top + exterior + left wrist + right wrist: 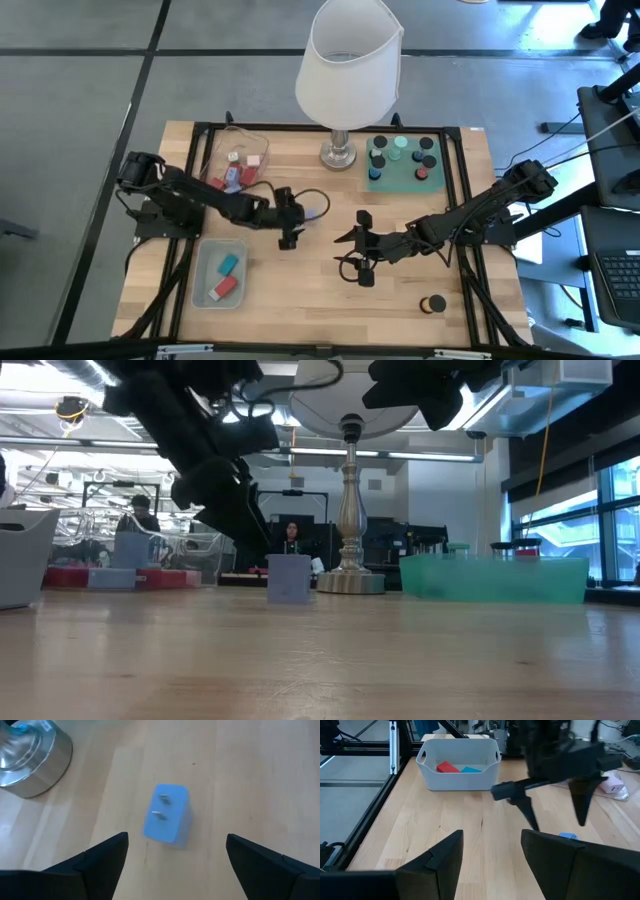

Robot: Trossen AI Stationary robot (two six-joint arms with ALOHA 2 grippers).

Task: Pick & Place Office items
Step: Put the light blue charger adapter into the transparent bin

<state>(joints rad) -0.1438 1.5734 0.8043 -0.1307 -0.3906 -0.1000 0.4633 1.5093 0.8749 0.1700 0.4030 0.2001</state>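
1. Since the left tool [290,232] hangs over the table [300,290] w/ fingers spread wide, the step looks like a grab of the lavender block [167,813], which stands alone near mid-table, just beside the tool.
2. Centre the block betw. the fingers before dropping; it's offset now.
3. Close on the flat sides, not corners.
4. Carry to the grey-blue bin [205,290], already holding red & teal pieces.
5. Right tool [362,255] waits mid-table, fingers apart — keep clear of it.

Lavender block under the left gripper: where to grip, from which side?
Judging by the left wrist view, the lavender block stands alone on bare wood between the open left gripper's fingers. Come straight down and pinch its two flat side faces; nothing crowds it.
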